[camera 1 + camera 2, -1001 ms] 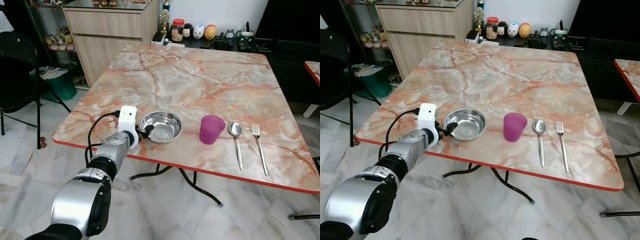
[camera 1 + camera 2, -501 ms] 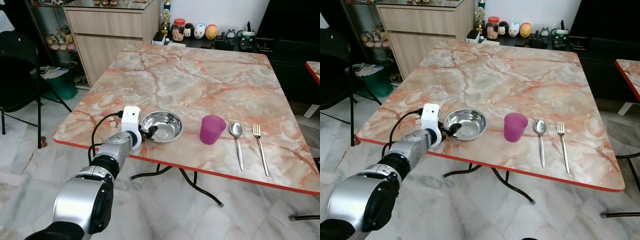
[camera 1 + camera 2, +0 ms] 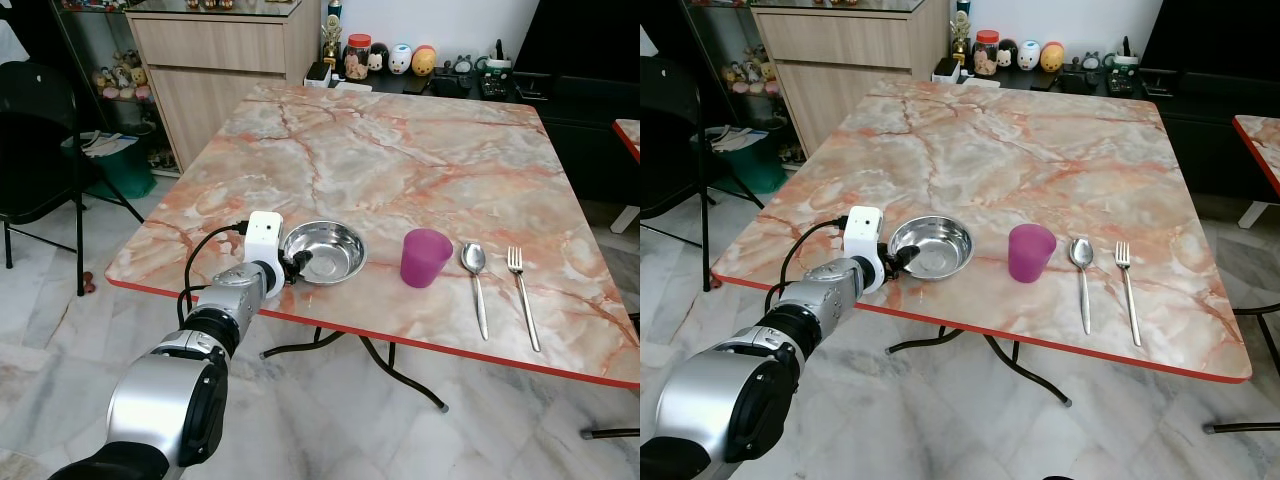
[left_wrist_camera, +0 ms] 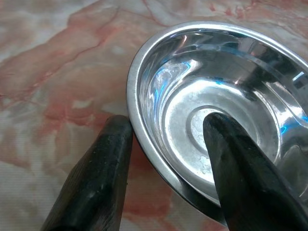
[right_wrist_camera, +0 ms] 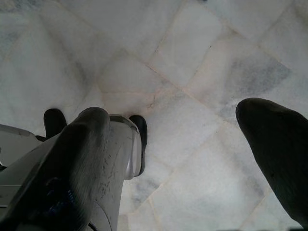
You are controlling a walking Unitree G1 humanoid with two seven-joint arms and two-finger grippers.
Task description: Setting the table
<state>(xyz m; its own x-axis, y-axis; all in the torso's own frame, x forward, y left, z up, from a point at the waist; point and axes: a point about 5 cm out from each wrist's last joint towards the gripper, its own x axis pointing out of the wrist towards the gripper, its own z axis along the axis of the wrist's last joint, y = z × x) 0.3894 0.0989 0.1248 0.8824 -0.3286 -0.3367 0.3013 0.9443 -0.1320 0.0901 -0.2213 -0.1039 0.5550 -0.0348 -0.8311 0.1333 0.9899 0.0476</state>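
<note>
Reaching across the near left edge of the table (image 3: pixel 330 150), my left gripper (image 3: pixel 295 267) straddles the rim of the bowl (image 3: pixel 325 251): in the left wrist view one finger sits inside the basin and the other just outside the wall, with a sliver of gap showing, so I judge the fingers spread and not yet pinching. I take this as the bowl-placing step, either just before a grip or just after letting go; I cannot tell which. If I want to shift the bowl, the next move calls for closing on that thin rim squarely, since polished steel looks slippery and the wall is curved.

The bowl is shallow, round, mirror-bright metal with a flat ring at its centre, standing near the front edge. To its right stands the cup (image 3: pixel 424 257), purple, matt plastic, slightly tapered, apart from the bowl. Then the spoon (image 3: pixel 474 280) and the fork (image 3: pixel 520 290), slim steel, lie parallel, handles toward me. The tabletop is glossy pink-veined marble with a red edge.

My right gripper (image 5: pixel 173 159) hangs idle over pale floor tiles, fingers wide apart.
</note>
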